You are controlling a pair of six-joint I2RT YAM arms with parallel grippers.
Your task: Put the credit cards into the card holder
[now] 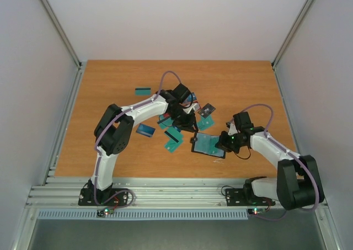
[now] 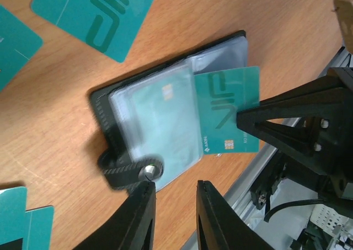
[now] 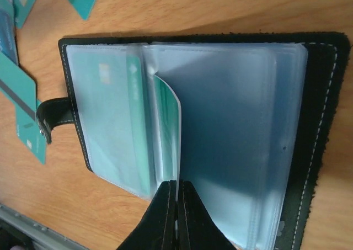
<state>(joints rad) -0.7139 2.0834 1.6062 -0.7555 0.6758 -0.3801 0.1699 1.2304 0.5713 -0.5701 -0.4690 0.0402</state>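
Teal card (image 2: 229, 112) is pinched by right gripper (image 3: 177, 186), half slid into open card holder (image 1: 208, 145) on table (image 1: 110, 84) | another card (image 2: 160, 115) is already sleeved | left gripper (image 2: 175, 195) is held spread, empty | many loose cards (image 1: 143, 90) are left.

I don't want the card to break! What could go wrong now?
The teal card pinched in the right gripper is only partly inside a clear sleeve and looks bowed in the right wrist view; pushing harder might bend or jam it. The card holder lies open on the table, and the open left gripper isn't gripping it, so it may slide.
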